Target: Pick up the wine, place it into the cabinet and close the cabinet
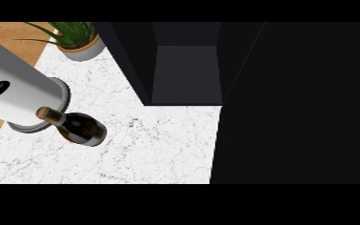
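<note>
The wine bottle [79,127] stands on the white marble counter [155,148] at the left; it is dark glass with a brown cork top and is seen from above. The dark cabinet [186,71] is at the back centre, its inside showing as a grey recess. A large black panel [285,105], apparently its open door, fills the right side. Neither hand shows in the head view.
A tall grey-white cylinder [28,97] on a round base stands just left of the bottle, almost touching it. A potted green plant [79,44] sits at the back left. A strip of wooden surface [17,33] lies beyond the counter's left edge.
</note>
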Controlling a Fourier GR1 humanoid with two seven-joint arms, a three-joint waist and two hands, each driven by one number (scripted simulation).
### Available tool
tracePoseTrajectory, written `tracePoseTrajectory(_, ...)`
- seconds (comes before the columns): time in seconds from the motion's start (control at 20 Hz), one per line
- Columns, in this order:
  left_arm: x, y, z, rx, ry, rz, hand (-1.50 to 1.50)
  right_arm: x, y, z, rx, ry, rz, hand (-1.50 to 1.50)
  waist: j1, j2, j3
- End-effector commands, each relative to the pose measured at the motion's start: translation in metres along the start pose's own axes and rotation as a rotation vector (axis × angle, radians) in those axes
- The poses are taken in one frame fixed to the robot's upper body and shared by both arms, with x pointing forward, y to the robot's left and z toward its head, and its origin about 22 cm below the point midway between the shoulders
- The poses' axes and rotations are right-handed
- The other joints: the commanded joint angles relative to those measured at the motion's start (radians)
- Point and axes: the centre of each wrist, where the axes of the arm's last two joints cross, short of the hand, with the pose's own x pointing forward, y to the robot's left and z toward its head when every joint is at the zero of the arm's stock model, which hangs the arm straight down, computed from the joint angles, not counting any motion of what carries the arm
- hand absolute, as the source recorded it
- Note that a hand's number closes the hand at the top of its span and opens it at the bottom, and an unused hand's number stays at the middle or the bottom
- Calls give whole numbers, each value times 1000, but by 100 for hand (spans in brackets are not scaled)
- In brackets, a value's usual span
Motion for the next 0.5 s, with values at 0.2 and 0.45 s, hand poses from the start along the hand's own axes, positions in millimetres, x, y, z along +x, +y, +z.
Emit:
tracePoseTrajectory(0.2,34,6,-15,16,47,-2,-150,42,15,11,-3,-18,-24,-150,-5,2,0)
tracePoseTrajectory(0.45,38,14,2,26,70,5,-150,41,27,0,-5,-13,-12,-150,0,1,-1)
